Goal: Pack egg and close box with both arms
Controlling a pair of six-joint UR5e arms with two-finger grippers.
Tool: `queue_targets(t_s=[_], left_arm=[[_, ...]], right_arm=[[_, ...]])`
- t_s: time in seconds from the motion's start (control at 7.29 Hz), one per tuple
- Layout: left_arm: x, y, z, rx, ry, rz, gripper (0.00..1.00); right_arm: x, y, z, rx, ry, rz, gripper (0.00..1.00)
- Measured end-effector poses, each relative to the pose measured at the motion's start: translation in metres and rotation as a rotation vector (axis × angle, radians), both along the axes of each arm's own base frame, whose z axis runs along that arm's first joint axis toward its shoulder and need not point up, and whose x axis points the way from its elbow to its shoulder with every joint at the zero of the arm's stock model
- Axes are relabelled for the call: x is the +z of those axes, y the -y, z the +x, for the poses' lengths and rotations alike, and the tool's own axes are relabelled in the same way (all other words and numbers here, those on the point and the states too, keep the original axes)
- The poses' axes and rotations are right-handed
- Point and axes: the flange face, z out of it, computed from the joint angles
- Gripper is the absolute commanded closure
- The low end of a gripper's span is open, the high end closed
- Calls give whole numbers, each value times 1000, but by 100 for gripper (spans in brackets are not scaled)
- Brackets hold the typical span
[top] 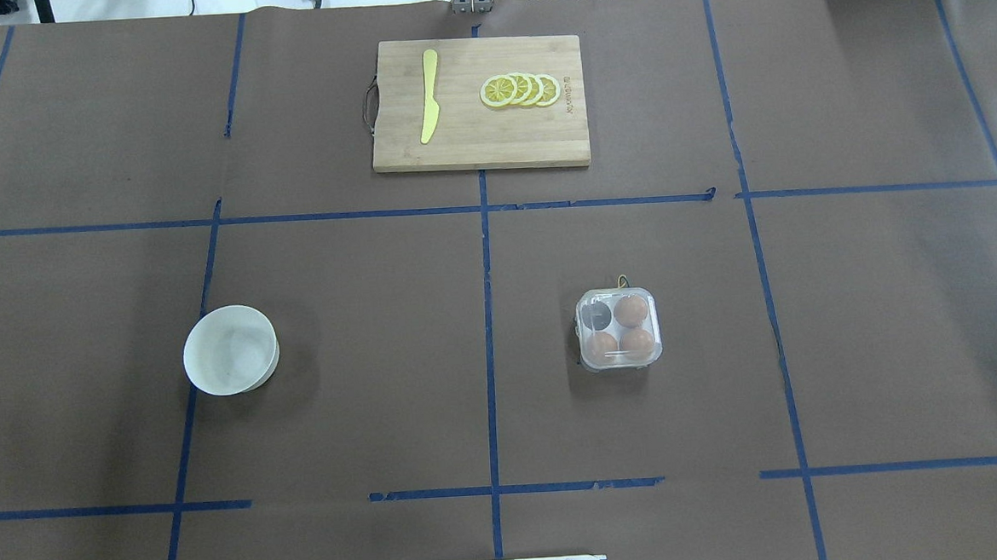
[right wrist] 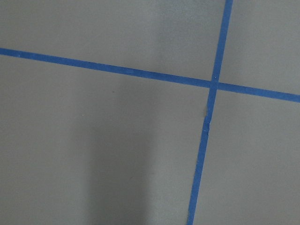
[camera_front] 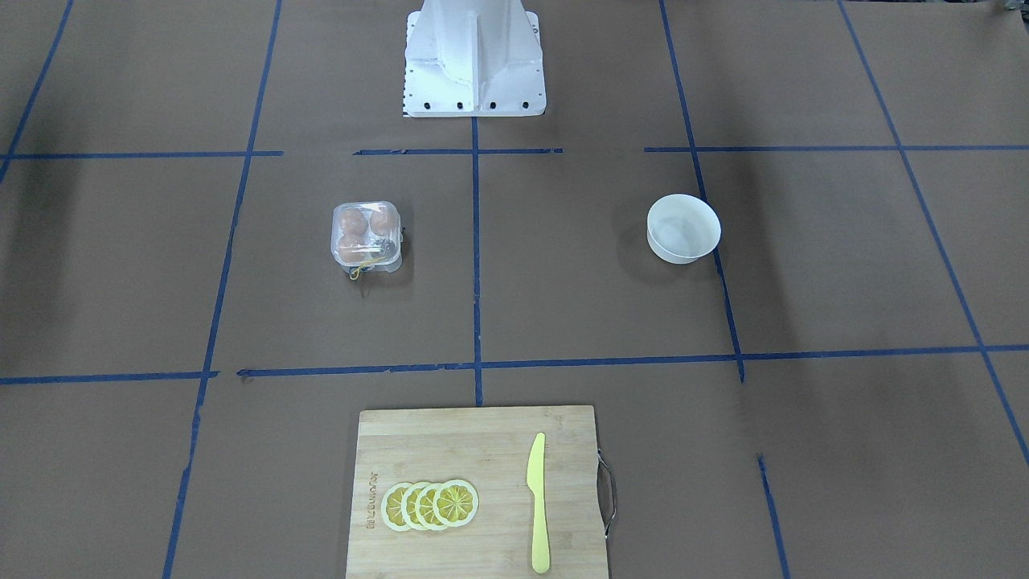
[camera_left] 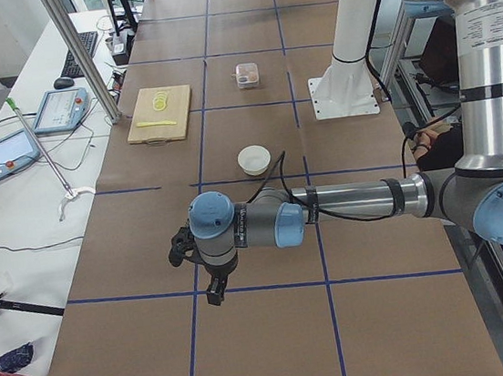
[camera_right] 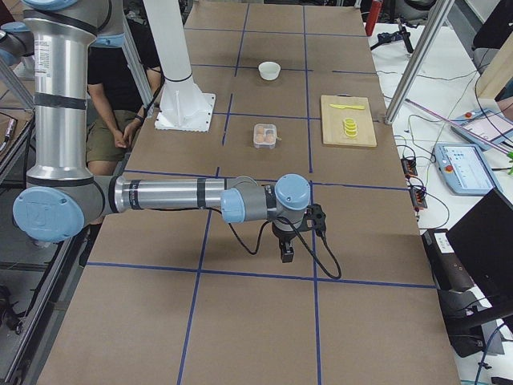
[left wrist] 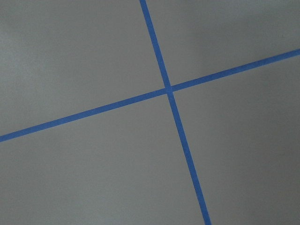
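The box [top: 619, 329], a small clear plastic carton with four round cells, stood flat on the robot's right side. I read its see-through lid as lying down over the cells. Three orange-brown eggs filled three cells, among them the egg [top: 631, 309]; the fourth cell looked dark and empty. A yellow string [top: 622, 282] trailed from the box's far edge. The left arm [camera_left: 354, 201] and right arm [camera_right: 160, 194] reached out low, well apart from the box.
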Motion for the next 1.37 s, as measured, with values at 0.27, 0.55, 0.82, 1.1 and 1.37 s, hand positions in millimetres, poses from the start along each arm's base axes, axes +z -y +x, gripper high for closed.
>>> queue_targets(t_s=[0.27,0.55,0.82,1.1,1.37], left_arm=[[-3,2,1,-4,-6,-1,0],[-12,5,9,-54,-16,-46,0],[-19,5,20,-70,-17,-73,0],[-25,4,28,-60,17,-103,0],[-33,0,26,-55,116,-106,0]], right_arm=[[3,-1,0,0,2,-7,0],[6,-2,0,0,2,-14,0],[7,-3,0,0,3,-16,0],[8,-3,0,-1,4,-17,0],[7,-3,0,-1,8,-16,0]])
